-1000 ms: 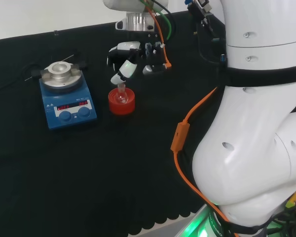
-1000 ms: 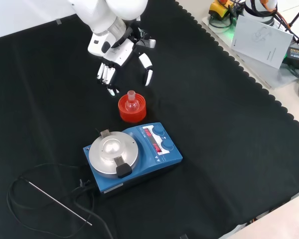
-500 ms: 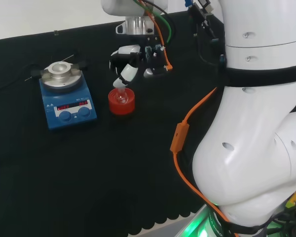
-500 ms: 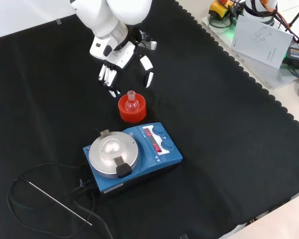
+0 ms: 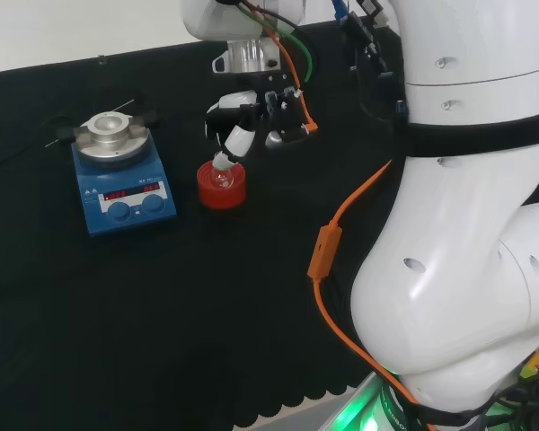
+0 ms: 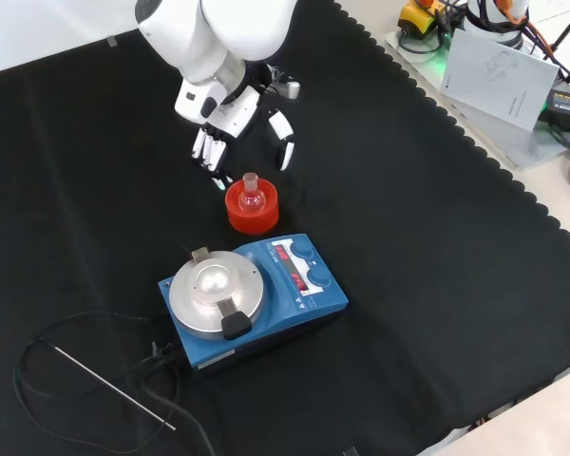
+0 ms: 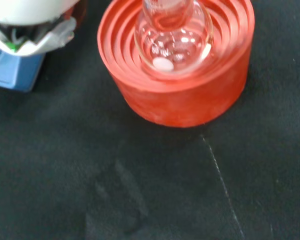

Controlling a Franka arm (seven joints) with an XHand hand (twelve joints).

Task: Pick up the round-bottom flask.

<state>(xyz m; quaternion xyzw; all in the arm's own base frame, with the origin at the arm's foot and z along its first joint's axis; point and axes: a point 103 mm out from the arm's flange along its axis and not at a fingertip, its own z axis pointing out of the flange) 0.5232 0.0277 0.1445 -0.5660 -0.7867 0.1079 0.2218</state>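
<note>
The bench is covered with black cloth [image 6: 427,237], smooth apart from faint creases seen in the wrist view, and its scalloped edge runs along the right of the front view and the bottom of the head view. Beyond that edge, at the upper right of the front view, a pale surface carries a sheet of white paper [image 6: 502,71] and some cables. A pale wall borders the cloth at the top left of the head view. The round-bottom flask [image 6: 251,196], of clear glass, stands upright in a red ribbed ring stand [image 6: 252,215] near the middle of the cloth; in the wrist view the flask [image 7: 172,35] sits centred in the ring's concentric steps with a small white object inside its bulb. Just beside the stand, nearer the camera in the front view, is a blue hotplate stirrer [image 6: 252,299] with a round metal top plate; a thin metal rod [image 6: 114,388] and a black cable lie on the cloth at lower left. The hand [image 6: 230,119] hangs just above and behind the flask in the front view, fingers spread and pointing down, the thumb set apart on the right, holding nothing. In the head view one fingertip [image 5: 223,160] lies close to the flask's neck; whether it touches cannot be told.
</note>
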